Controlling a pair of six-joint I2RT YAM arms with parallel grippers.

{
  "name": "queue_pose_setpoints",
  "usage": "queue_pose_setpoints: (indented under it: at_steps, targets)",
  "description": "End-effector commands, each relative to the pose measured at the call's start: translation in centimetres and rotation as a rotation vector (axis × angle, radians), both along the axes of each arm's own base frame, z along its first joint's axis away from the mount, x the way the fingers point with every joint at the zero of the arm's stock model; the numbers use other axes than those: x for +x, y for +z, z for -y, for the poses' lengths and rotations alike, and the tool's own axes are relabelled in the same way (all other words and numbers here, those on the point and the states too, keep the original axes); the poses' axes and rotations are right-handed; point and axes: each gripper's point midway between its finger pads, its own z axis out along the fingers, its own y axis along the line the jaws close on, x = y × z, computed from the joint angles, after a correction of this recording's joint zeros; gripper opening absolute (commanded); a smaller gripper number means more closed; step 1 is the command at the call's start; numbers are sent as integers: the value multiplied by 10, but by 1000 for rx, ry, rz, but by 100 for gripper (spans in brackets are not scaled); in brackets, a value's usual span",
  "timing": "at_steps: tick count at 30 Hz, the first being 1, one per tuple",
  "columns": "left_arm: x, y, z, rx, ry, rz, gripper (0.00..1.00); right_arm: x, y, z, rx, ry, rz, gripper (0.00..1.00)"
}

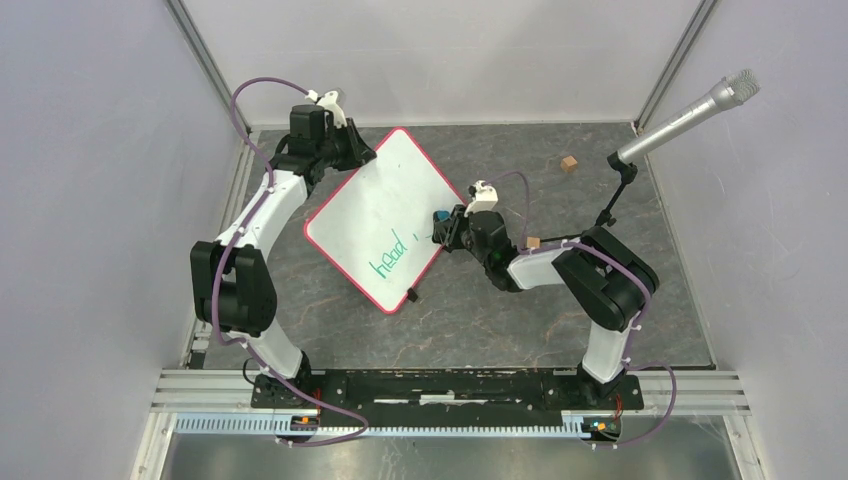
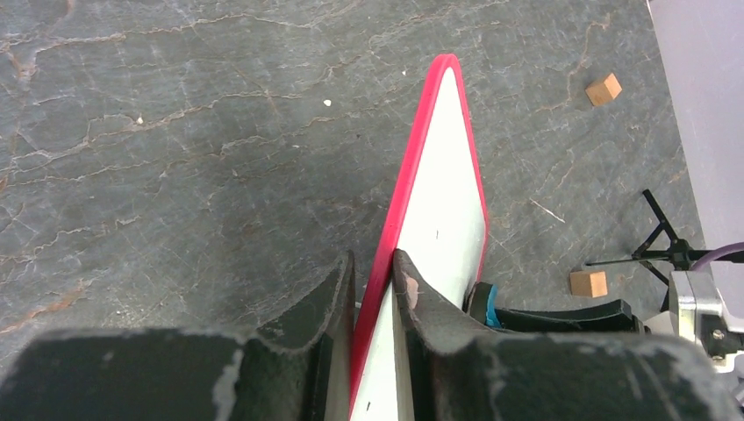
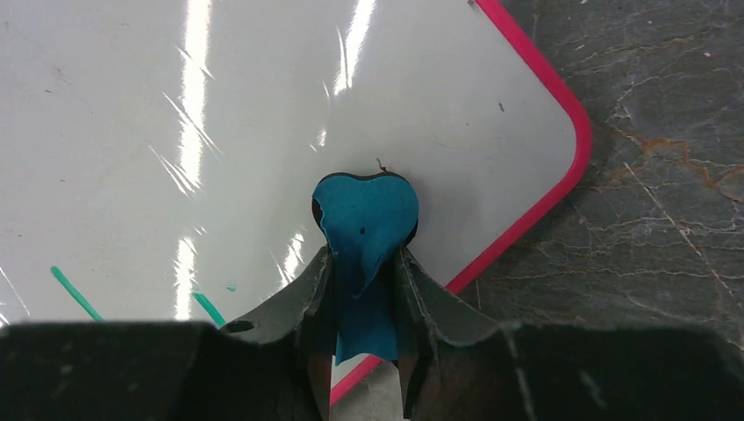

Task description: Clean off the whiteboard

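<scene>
mostly blank glossy whiteboard [image 1: 380,215], red rim [image 3: 561,184], heart-shaped eraser [image 3: 364,219]

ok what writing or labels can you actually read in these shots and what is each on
"head": green handwriting on the whiteboard, towards its near corner in the top view. The small mark just after it is too small to read.
Green strokes on the board in the right wrist view: only partly in view, not readable.
No other words, brands or numbers can be read in any view.
</scene>
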Motion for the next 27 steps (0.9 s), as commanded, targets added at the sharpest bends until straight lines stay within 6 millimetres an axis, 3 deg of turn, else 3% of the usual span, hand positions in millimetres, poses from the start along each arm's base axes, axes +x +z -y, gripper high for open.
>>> queue_pose_setpoints:
  at_steps: [1,7,12,16,21,27]
  targets:
    - [-12,-4,13,-51,-19,-58,21,-4,6,-8,10,17,3,31]
    - [-12,-1,12,-51,-15,-50,21,-19,23,-57,17,136,48,32]
    - [-13,2,10,-43,-8,-40,21,-49,60,-100,14,268,183,32]
    - [-14,6,10,-40,-9,-31,21,-60,74,-116,-16,308,250,32]
    - [-13,4,10,-42,-4,-35,21,-44,66,-91,-44,217,232,32]
    - [-13,4,8,-42,5,-28,21,-14,32,-30,-7,43,84,33]
